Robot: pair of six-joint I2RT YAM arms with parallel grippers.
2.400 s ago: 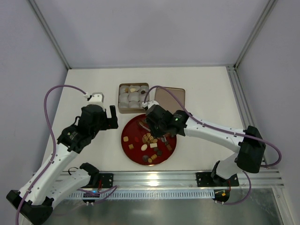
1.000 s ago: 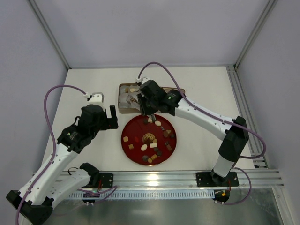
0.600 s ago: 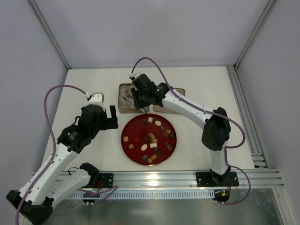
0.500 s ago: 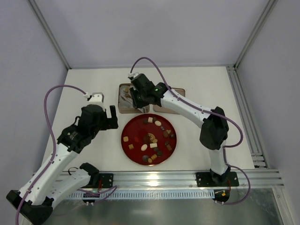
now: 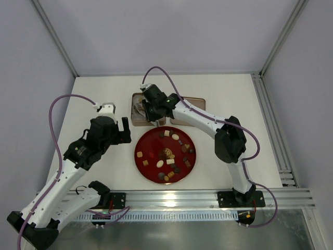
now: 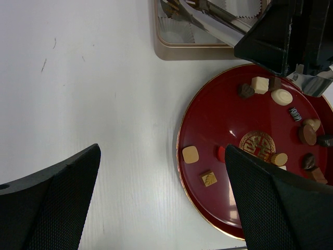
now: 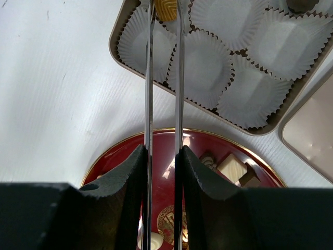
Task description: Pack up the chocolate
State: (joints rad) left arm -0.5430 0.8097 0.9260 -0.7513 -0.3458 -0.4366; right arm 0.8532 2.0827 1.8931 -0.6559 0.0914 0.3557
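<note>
Several small chocolates [image 5: 170,147], dark, tan, cream and red, lie on the red plate [image 5: 139,161]. My right gripper [image 5: 145,107] is shut on metal tweezers [image 7: 149,78]. Their tips pinch a tan chocolate [image 7: 165,9] over the left cups of the gold box [image 5: 133,117]. The box's white paper cups [image 7: 205,67] are mostly empty; one dark piece [image 7: 302,4] sits in a far cup. My left gripper [image 6: 161,208] is open and empty, above the table at the plate's left edge [image 6: 208,114]. Nothing lies between its fingers.
The box's gold lid [image 5: 193,107] lies flat to the right of the box. The right arm [image 6: 291,31] reaches over the plate's far side. White tabletop lies left of the plate and box.
My right gripper has moved from over the plate to the box's left side with a tan chocolate in the tweezers. The left arm has not moved.
</note>
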